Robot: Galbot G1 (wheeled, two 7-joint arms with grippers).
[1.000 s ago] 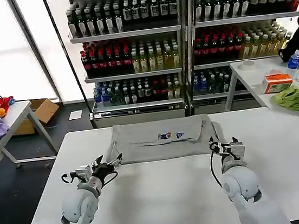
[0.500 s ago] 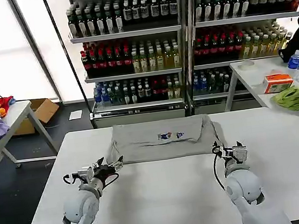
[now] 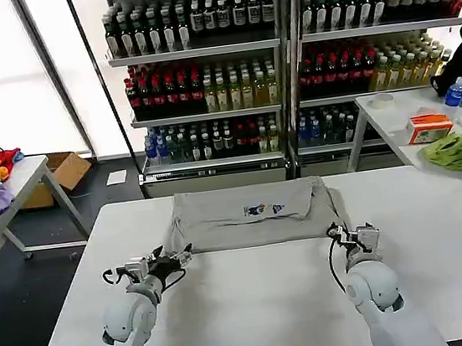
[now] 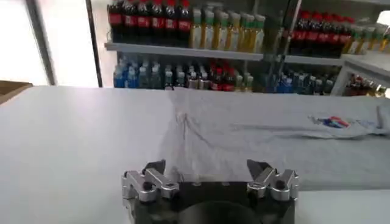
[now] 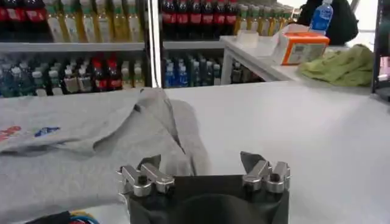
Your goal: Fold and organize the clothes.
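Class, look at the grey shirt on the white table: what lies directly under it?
The grey shirt rests on the white table, bare around it. Its folded layers hide anything beneath. Both open grippers, left and right, sit at its near edge.

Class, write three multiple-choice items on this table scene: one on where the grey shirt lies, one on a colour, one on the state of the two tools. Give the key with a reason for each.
1. Where does the grey shirt lie?
A. At the far side of the white table, beyond both tools
B. On the floor under the shelves
C. Draped over the laptop

2. What colour is the crumpled cloth on the side table to the robot's right?
A. Black
B. Lime green
C. Pink

3. How are the left tool and the right tool?
A. Both shut on the shirt
B. Left open, right shut on a bottle
C. Both open, holding nothing

Key: 1 A, the shirt lies flat along the far edge, the tools nearer the robot. 2 B, the cloth beside the orange box is lime green. 3 C, each wrist view shows fingers spread with the shirt's edge loose between them.
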